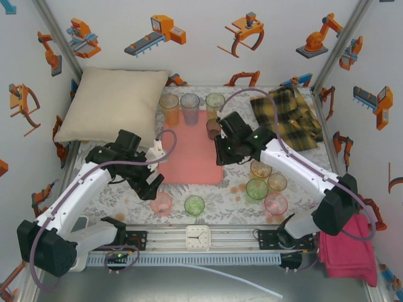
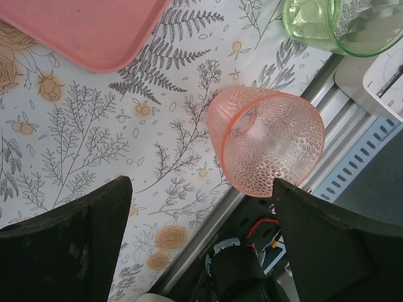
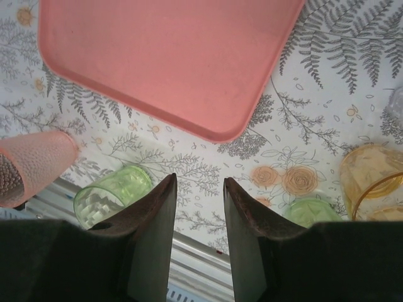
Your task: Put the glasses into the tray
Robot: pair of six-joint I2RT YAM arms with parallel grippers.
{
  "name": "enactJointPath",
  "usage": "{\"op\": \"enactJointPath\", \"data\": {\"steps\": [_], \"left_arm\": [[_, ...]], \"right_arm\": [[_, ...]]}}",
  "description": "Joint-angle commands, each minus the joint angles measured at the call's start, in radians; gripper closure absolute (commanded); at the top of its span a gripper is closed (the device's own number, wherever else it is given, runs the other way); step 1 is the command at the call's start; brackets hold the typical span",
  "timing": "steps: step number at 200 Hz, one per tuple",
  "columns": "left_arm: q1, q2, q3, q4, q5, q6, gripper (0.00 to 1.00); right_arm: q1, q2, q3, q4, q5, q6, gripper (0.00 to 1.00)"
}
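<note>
The salmon-pink tray [image 1: 189, 157] lies mid-table. A dark glass [image 1: 213, 129] stands on its right edge; orange [image 1: 169, 104], grey [image 1: 189, 104] and green [image 1: 215, 102] glasses stand just behind it. More glasses cluster to the right [image 1: 256, 189]. A pink glass [image 1: 162, 203] and a green glass [image 1: 194, 205] stand near the front rail. My left gripper [image 2: 201, 185] is open, and the pink glass [image 2: 267, 141] sits just beyond its right fingertip. Hovering over the tray's right side [image 3: 170, 56], my right gripper [image 3: 199, 179] is open and empty.
A cream pillow [image 1: 116, 104] lies back left and a plaid cloth [image 1: 286, 116] back right. A magenta cloth [image 1: 349, 248] hangs at the front right. A small clock [image 1: 198, 238] sits on the front rail, close to the green glass [image 2: 321, 22].
</note>
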Motion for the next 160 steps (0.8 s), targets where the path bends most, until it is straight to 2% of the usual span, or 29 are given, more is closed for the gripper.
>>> {"op": "enactJointPath", "data": {"steps": [1, 160], "left_arm": [[-0.035, 0.007, -0.029, 0.047, -0.026, -0.023, 0.18], [-0.18, 0.09, -0.073, 0.154, -0.127, -0.086, 0.38]], "right_arm": [[0.006, -0.029, -0.006, 0.018, 0.082, 0.04, 0.64], [0.006, -0.129, -0.171, 0.117, 0.176, 0.128, 0.64]]}}
